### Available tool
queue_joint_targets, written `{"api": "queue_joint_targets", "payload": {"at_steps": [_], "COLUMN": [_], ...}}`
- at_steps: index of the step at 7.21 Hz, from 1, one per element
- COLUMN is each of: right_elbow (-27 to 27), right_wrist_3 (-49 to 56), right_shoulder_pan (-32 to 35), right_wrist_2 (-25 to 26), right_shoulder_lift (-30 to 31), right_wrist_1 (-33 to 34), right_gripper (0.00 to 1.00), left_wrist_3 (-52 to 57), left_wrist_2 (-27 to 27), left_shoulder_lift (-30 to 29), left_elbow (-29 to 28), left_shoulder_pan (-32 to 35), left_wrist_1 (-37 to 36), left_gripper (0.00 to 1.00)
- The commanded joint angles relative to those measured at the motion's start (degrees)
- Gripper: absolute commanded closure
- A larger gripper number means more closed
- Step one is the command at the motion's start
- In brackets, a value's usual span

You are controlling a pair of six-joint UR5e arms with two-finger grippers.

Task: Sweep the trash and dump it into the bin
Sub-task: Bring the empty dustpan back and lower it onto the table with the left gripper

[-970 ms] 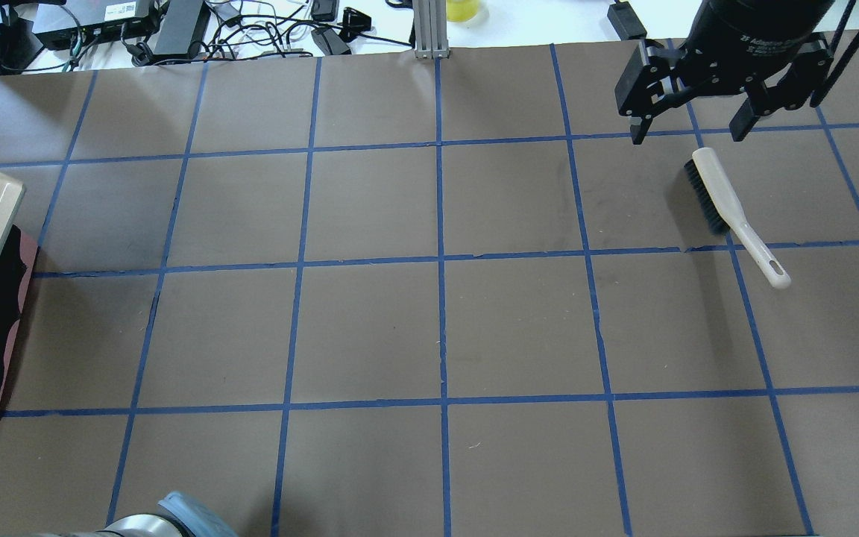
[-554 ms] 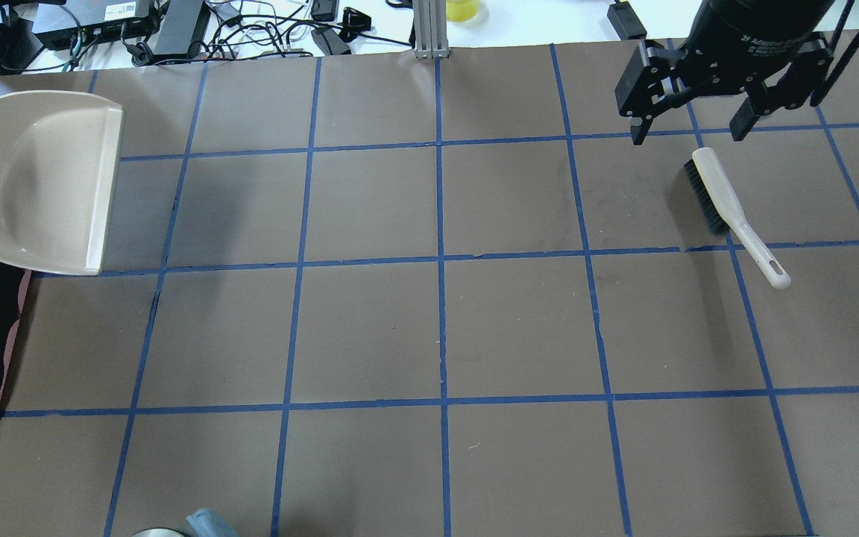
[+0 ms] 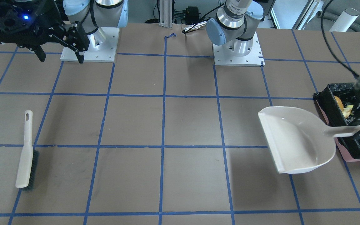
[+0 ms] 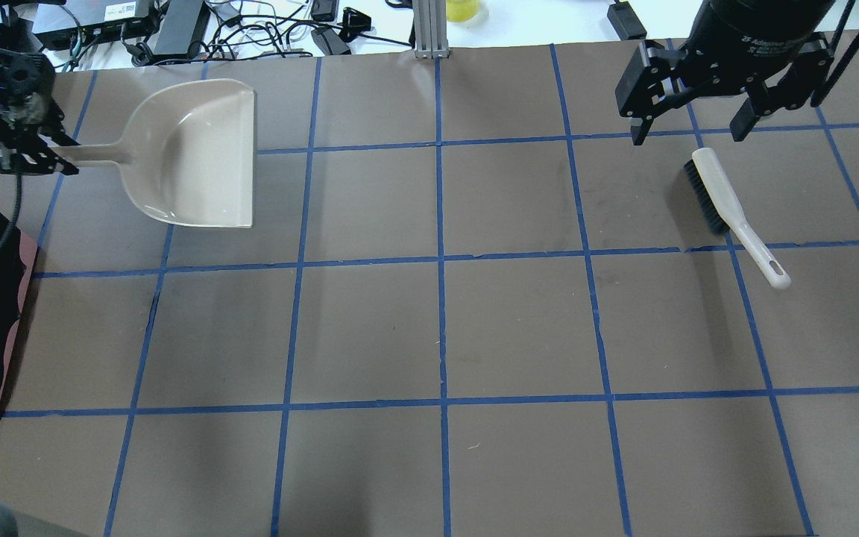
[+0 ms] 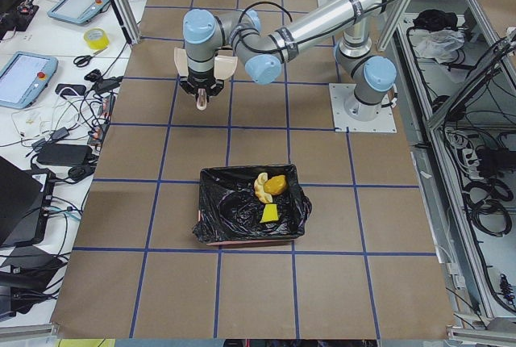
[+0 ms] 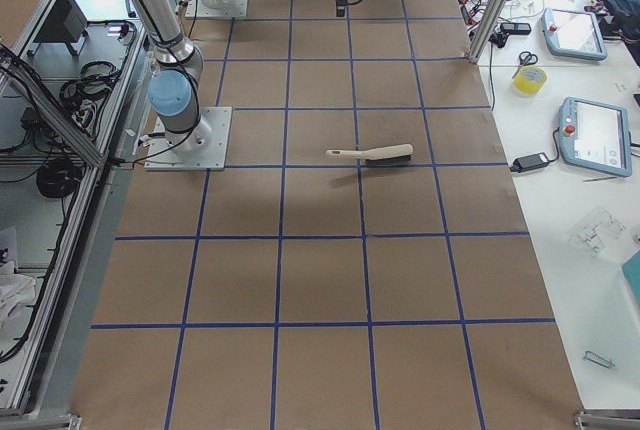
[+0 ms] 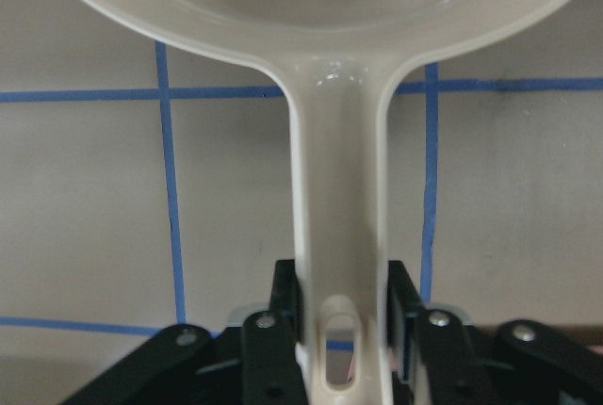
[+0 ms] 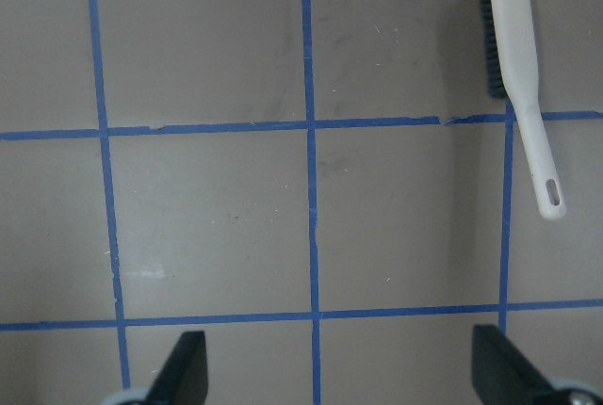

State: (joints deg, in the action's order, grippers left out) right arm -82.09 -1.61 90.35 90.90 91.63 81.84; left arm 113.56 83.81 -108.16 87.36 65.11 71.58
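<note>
Trash sits in the bin, lower middle of the left side view. 3 bits lie on the black liner: a golden-brown lump, a pale crescent touching it, and a yellow wedge just below. The bin has pink sides, with a glossy crinkled bag folded over the rim.

Left gripper, upper left of the overhead view, is clenched on the dustpan handle — pan mouth faces frame right, beside the bin.

Right gripper, upper right, has its jaws released and spread wide — it hangs high over the table, off to the side of the brush, which lies flat.
</note>
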Motion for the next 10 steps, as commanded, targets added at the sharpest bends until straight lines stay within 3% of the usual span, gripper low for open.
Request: {"api": "queue_joint_targets", "payload": {"at_steps": [1, 2, 5, 10], "right_elbow": [0.00, 0.00, 0.00, 0.00], "right_wrist_3": [-0.06, 0.03, -0.06, 0.03], "right_shoulder_pan": [0.00, 0.00, 0.00, 0.00], "right_wrist_2": [-0.02, -0.02, -0.02, -0.11], "right_shoulder_lift": [0.04, 0.04, 0.04, 0.04], "right_wrist_1": [-0.01, -0.01, -0.01, 0.08], "right_gripper": [0.00, 0.00, 0.00, 0.00], "left_wrist_3": [-2.20, -2.72, -7.45, -7.91], "left_wrist_2": [3.34, 7.55, 8.38, 9.35], "left_shoulder_lift": [-6.33, -7.84, -11.10, -14.71], "left_elbow": [-1.49, -2.10, -5.62, -6.50], "left_shoulder_pan": [6.05, 9.73, 12.48, 13.11], "left_wrist_1": [-3.09, -3.81, -3.21, -3.73], "left_gripper": [1.00, 1.00, 1.00, 1.00]}}
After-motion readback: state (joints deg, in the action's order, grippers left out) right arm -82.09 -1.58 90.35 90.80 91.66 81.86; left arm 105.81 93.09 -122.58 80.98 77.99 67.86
